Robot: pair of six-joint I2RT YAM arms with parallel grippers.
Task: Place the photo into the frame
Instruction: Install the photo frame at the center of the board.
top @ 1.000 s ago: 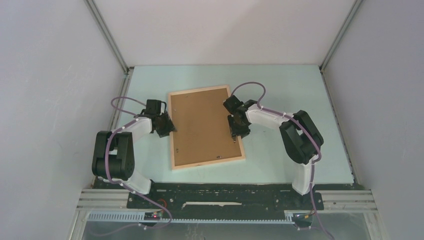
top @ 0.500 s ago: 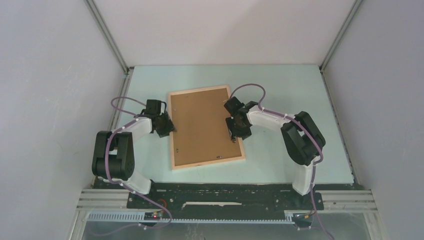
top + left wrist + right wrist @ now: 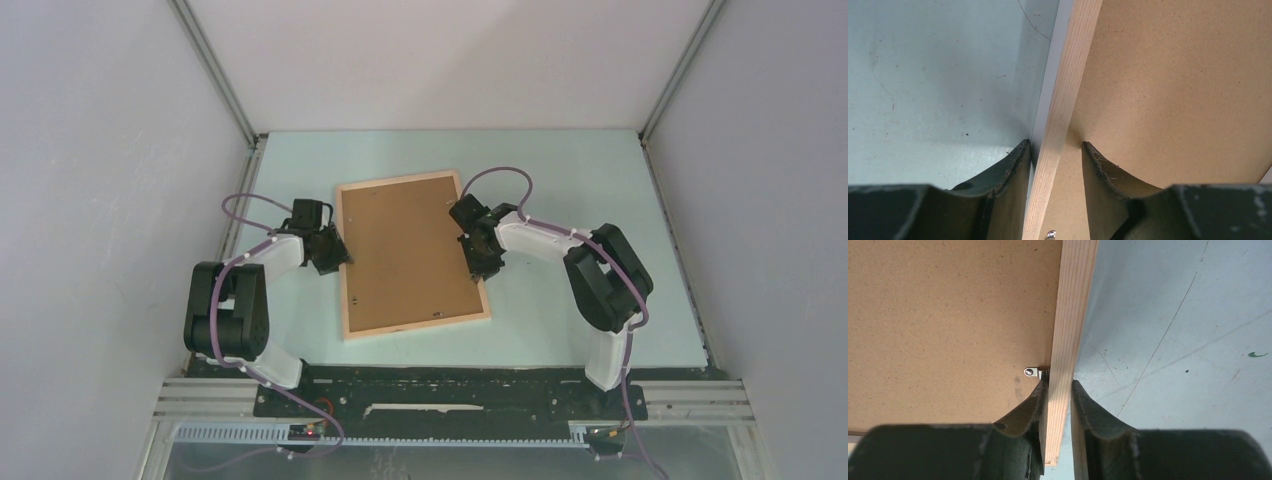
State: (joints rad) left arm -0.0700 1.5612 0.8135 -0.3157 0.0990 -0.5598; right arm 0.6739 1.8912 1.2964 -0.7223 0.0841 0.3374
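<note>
Frame: the frame (image 3: pixel 415 324) lies flat on the pale green table (image 3: pixel 560 180) with its pale wood face up. Its long sides run roughly from 12 to 6 o'clock in the top view.
Photo: the photo (image 3: pixel 405 255) sits inside the frame with its brown board back upward; the printed side does not show.
Left gripper: the left gripper (image 3: pixel 1055 145) is at the frame's 9 o'clock side, jaws partway apart astride the wooden rail. The outer finger is just beside the wood and the inner finger (image 3: pixel 1098 172) rests on the board, a sliver clear of the rail. It is clamping nothing.
Right gripper: the right gripper (image 3: pixel 1059 382) is at the 3 o'clock side, its fingers closed against both sides of the rail, pinching the frame.
Clip: a small metal clip (image 3: pixel 1032 372) lies on the board, touching the right gripper's inner finger.
</note>
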